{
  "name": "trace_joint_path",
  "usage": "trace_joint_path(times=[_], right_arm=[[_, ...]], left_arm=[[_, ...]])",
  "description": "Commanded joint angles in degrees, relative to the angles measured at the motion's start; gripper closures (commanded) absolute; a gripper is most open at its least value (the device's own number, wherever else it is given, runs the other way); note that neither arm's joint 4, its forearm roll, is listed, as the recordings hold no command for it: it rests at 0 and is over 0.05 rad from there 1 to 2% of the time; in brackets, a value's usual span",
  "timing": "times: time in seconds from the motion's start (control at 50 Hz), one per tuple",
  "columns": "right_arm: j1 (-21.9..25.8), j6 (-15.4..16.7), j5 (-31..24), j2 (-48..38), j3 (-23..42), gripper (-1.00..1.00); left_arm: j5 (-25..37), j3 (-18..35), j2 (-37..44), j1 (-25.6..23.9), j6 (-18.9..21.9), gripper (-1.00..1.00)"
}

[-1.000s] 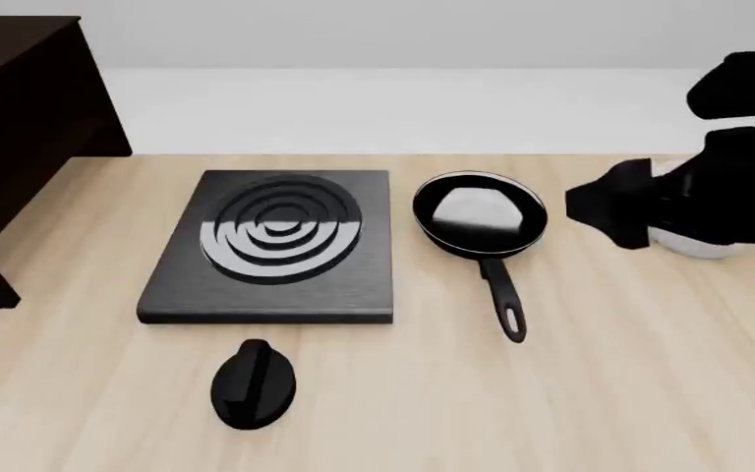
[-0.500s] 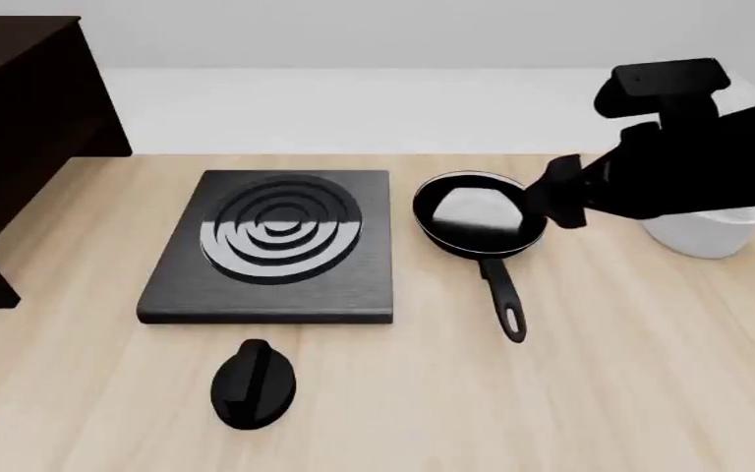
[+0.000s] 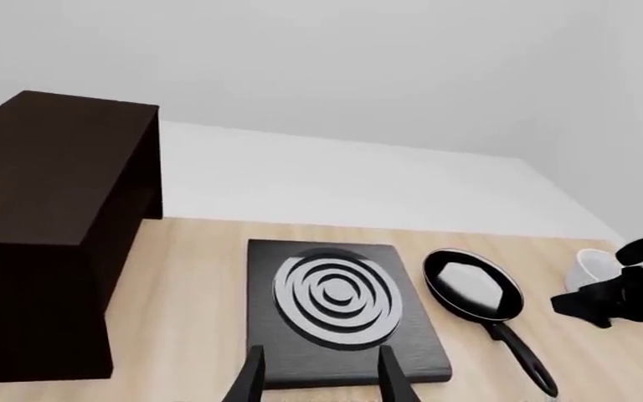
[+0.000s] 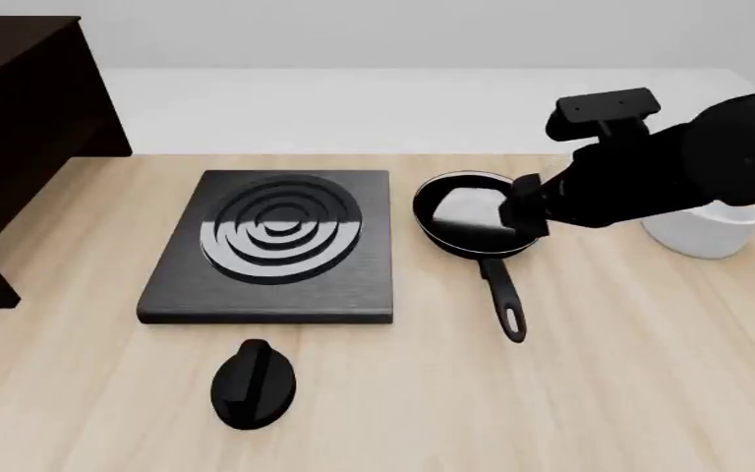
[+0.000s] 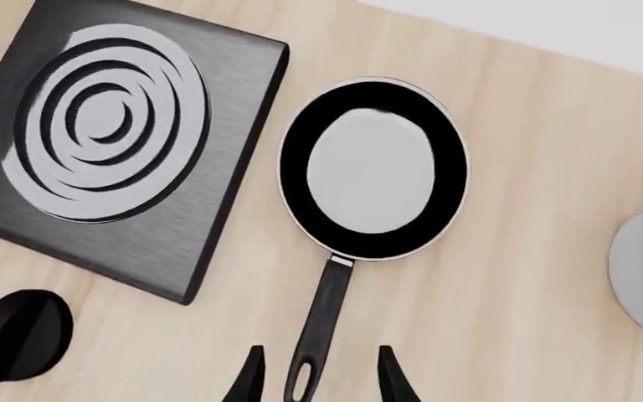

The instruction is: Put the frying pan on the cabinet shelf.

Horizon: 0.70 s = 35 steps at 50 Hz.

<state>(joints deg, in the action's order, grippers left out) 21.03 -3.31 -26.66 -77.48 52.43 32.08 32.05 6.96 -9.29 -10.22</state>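
Observation:
The frying pan (image 4: 467, 216) lies on the wooden table right of the stove plate, its long handle (image 4: 502, 300) pointing toward the front edge. My right gripper (image 4: 525, 211) hovers above the pan's right rim. In the right wrist view its open fingers (image 5: 249, 381) stand either side of the handle's end (image 5: 305, 377), above it and not touching; the pan (image 5: 372, 167) lies further along. The dark cabinet (image 4: 24, 128) stands at the far left; its shelf board does not stand out from the dark body. My left gripper (image 3: 319, 381) is open and empty, well back from the stove plate.
A black square stove plate (image 4: 272, 246) with concentric rings lies mid-table. A black knob (image 4: 256, 383) sits in front of it. A white bowl (image 4: 706, 231) stands at the right, partly behind my right arm. The left wrist view shows the cabinet (image 3: 54, 226) and pan (image 3: 472, 285).
My right arm has swung left from over the white bowl to above the pan's right rim. Pan, stove plate and knob have not moved.

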Motion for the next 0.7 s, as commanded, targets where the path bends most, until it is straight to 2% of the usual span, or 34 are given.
trace_joint_path(times=[0.02, 0.14, 0.18, 0.24, 0.34, 0.38, 0.48, 0.7], right_arm=[[0.3, -1.2, 2.4, -3.4, -0.3, -1.00], [1.4, -1.4, 4.0, -4.3, -1.6, -1.00], [1.4, -3.3, 5.0, -4.3, -2.0, -1.00], [1.1, -1.9, 5.7, -5.1, -2.3, -1.00], [1.4, -2.3, 6.8, -6.3, -3.2, -1.00], [1.7, -3.4, 6.6, -6.1, -2.6, -1.00], [1.2, -3.0, 6.9, -7.3, -2.8, -1.00], [0.9, -3.7, 12.8, -11.1, -7.6, -1.00]], left_arm=[[0.0, -0.3, -0.2, 0.2, 0.5, -1.00], [0.2, 0.0, -0.1, 0.1, 1.2, -1.00], [0.2, 0.0, -0.1, -0.1, 1.2, -1.00], [0.3, 0.0, -0.3, -0.2, 1.2, -1.00], [0.2, -0.4, -0.4, -0.5, 1.2, -1.00], [0.3, -0.4, -0.5, -0.7, 1.3, -1.00], [0.5, -0.4, -0.6, -1.2, -0.9, -1.00], [0.6, -0.4, -0.7, -1.4, -1.4, -1.00]])
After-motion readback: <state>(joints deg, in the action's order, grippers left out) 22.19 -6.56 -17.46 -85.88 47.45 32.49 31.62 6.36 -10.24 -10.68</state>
